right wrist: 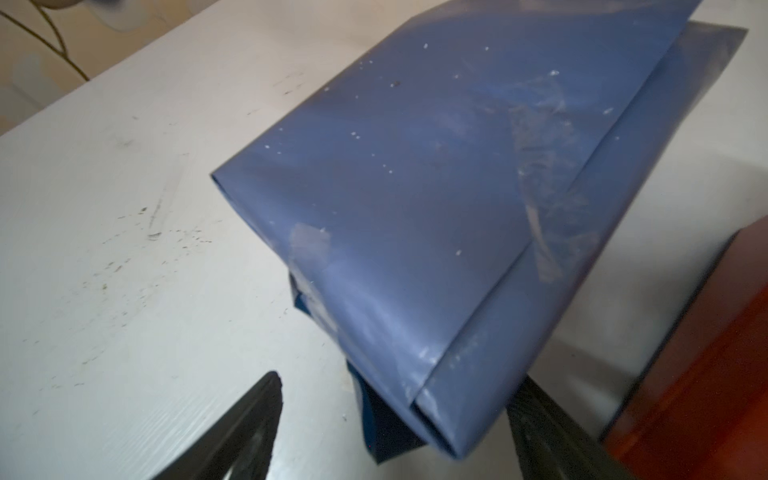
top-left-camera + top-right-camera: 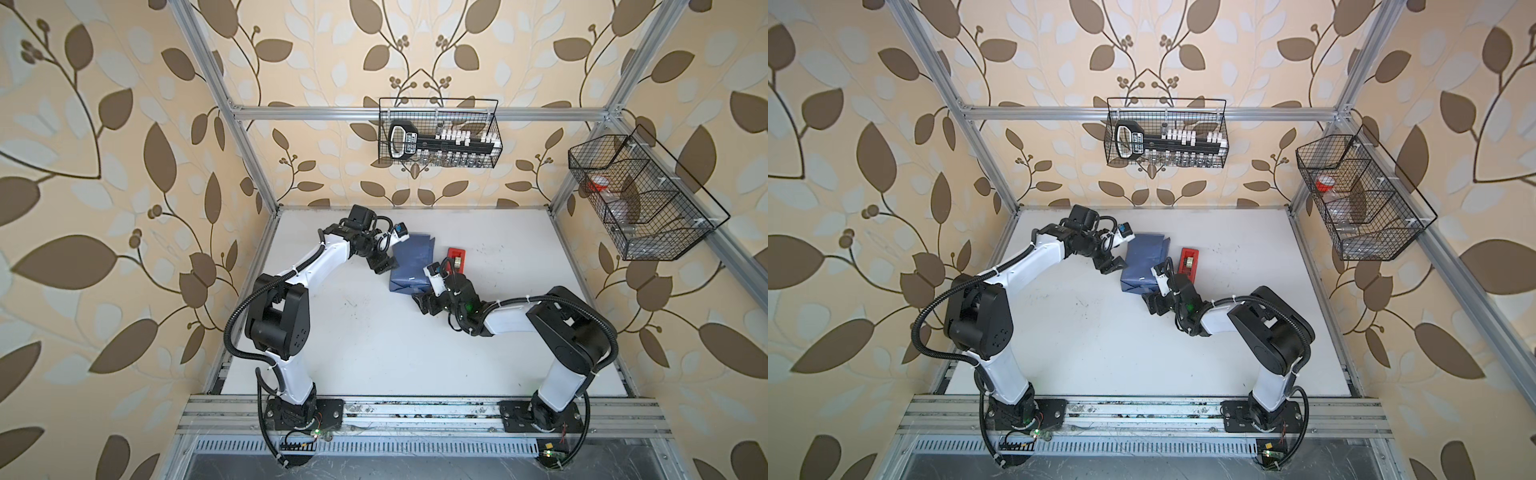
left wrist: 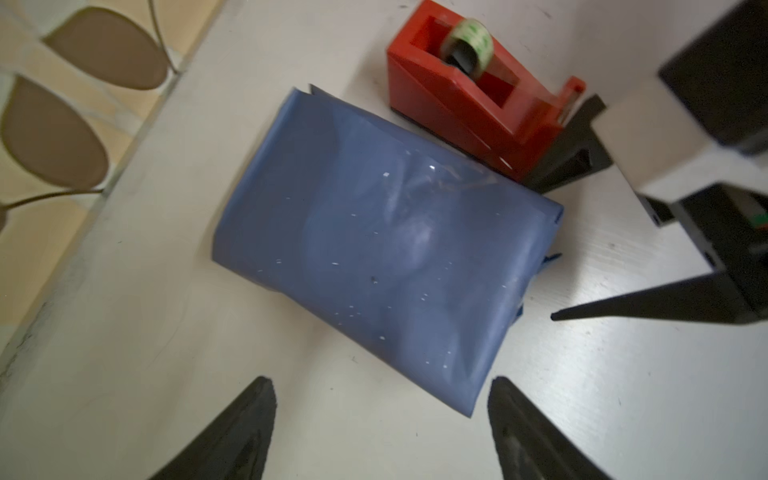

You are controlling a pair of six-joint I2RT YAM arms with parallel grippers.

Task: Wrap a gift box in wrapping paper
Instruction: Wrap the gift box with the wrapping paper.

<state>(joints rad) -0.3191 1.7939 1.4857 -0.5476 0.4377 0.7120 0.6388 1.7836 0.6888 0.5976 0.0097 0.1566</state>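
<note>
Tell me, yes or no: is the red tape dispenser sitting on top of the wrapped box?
No: the red tape dispenser stands on the white table beside the folded wrapping paper, not on it.

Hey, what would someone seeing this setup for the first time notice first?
The blue wrapping paper, folded into a taped parcel mid-table, draws the eye first. Two open grippers flank it: the left gripper at its left edge, the right gripper by its near right corner. A red tape dispenser sits just right of the parcel.
</note>
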